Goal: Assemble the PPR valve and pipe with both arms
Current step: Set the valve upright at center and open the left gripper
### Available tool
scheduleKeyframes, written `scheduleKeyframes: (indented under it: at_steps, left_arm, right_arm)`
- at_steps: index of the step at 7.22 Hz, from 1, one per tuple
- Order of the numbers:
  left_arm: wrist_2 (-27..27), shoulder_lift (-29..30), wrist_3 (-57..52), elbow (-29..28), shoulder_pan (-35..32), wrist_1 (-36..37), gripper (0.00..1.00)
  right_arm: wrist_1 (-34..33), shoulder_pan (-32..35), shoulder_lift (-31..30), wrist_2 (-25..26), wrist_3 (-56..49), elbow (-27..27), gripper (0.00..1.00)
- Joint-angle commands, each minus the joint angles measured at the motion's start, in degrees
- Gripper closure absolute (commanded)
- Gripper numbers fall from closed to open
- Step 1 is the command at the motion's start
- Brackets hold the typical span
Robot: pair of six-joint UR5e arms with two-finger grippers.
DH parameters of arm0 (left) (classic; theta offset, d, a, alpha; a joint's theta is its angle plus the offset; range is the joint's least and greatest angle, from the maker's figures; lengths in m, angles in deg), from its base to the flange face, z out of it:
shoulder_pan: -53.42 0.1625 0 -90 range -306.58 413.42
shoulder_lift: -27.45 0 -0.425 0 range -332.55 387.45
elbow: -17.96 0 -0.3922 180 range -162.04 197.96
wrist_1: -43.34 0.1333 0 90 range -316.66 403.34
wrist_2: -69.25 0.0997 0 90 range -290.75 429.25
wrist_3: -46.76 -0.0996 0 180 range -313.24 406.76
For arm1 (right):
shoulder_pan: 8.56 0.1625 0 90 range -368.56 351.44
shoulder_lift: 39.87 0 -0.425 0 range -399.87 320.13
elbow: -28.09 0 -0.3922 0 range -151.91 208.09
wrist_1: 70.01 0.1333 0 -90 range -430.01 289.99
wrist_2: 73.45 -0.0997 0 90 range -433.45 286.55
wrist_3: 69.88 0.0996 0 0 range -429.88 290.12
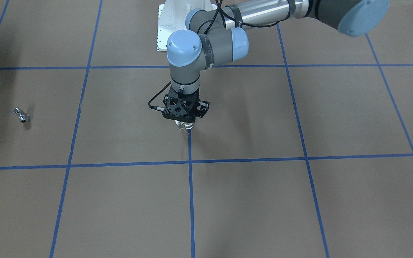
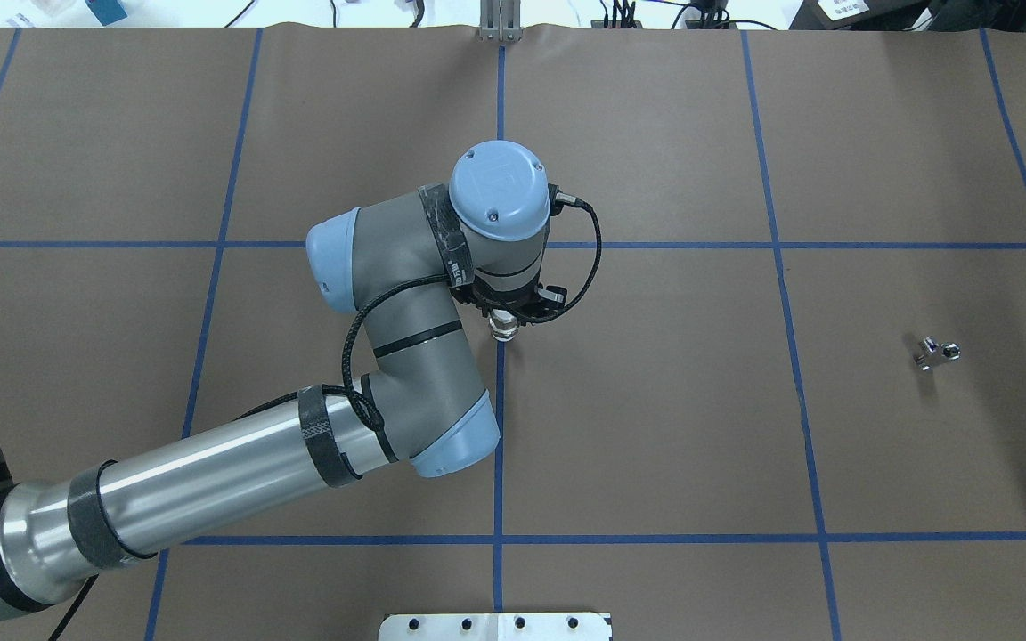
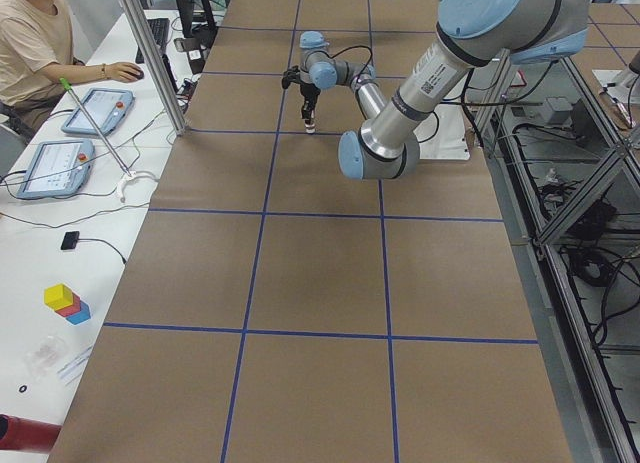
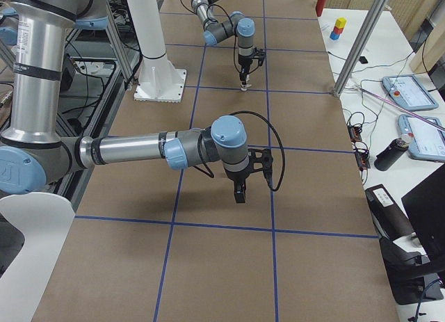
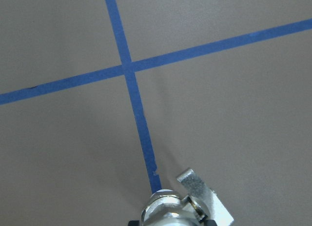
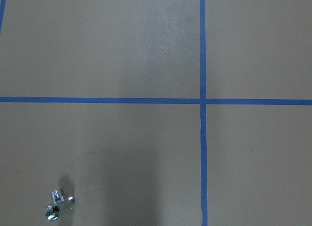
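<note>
Opens left end effector (image 1: 185,123) around PPR valve, pipe (image 2: 934,353) well apart toward the robot's right, nearer right end effector (image 4: 240,195), its width impossible to tell.

Brown paper-covered table (image 2: 655,445), blue tape grid (image 2: 655,539), white side desk (image 3: 30,268), seated operator (image 3: 30,43)

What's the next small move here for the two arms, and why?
Probably shift the right gripper over the small shiny chrome pipe fitting. It lies alone on the brown table, low and left in the right wrist view, while the left gripper appears to be opening around the shiny metal valve.
</note>
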Motion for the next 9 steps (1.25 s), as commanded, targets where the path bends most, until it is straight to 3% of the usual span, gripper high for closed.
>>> scheduleKeyframes:
  at_steps: [1,3,4,5,7,8,9]
  left_arm:
    - [0.00,-0.70,0.00,-0.01,0.00,-1.63,0.45]
    - [0.00,-0.70,0.00,-0.01,0.00,-1.63,0.41]
    - [0.00,-0.70,-0.09,0.08,0.00,-1.72,0.11]
    - [0.00,-0.70,-0.35,0.43,-0.09,-2.07,0.01]
    - [-1.57,-0.79,-0.44,4.44,-2.45,-0.33,0.00]
    - [-4.45,-2.36,-2.35,9.52,-4.72,4.04,0.00]
    - [-5.61,-7.85,-6.98,19.06,-6.57,8.52,0.00]
  right_arm:
    - [0.00,0.00,0.00,0.00,0.08,0.00,0.00]
    - [0.00,0.00,0.09,0.00,0.08,0.00,0.00]
    - [0.00,0.00,0.09,0.00,0.08,0.00,0.00]
    - [0.00,0.00,0.17,0.00,0.08,0.00,0.00]
    - [0.00,0.00,0.26,-0.09,0.08,0.09,0.00]
    - [-0.09,0.00,0.26,-0.18,0.17,0.26,0.00]
    - [-0.09,0.00,0.26,-1.66,0.52,0.35,0.00]
